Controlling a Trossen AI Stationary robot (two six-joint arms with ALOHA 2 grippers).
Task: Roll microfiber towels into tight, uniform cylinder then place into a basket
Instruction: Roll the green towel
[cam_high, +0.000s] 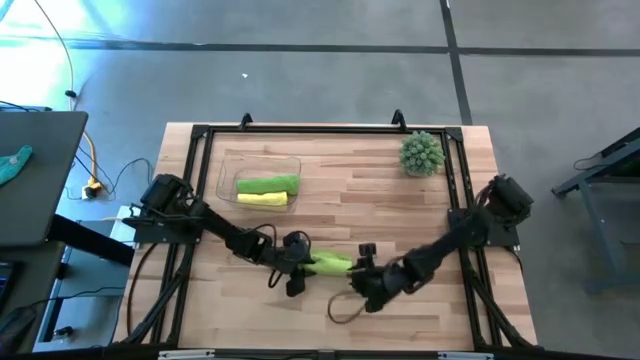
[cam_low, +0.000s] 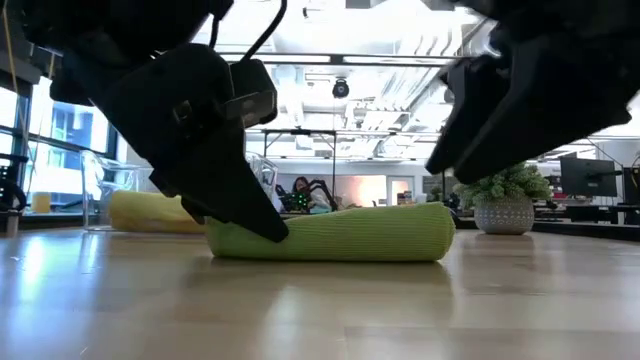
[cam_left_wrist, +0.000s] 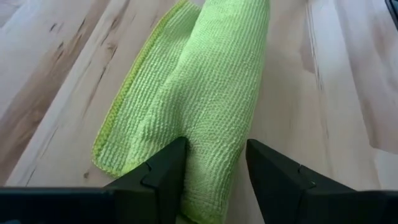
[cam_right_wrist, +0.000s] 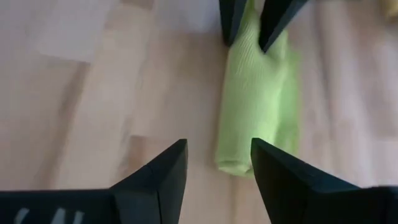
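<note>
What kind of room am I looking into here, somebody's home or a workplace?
Most likely a lab or open office. The butcher-block wooden table sits inside a black metal frame on a bare grey concrete floor. Behind the rolled lime green towel, exposed ceiling lights and computer monitors show.

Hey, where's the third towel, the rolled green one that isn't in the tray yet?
In the high view the rolled green towel lies on the table's near-centre, between the left gripper at one end and the right gripper by the other.
</note>
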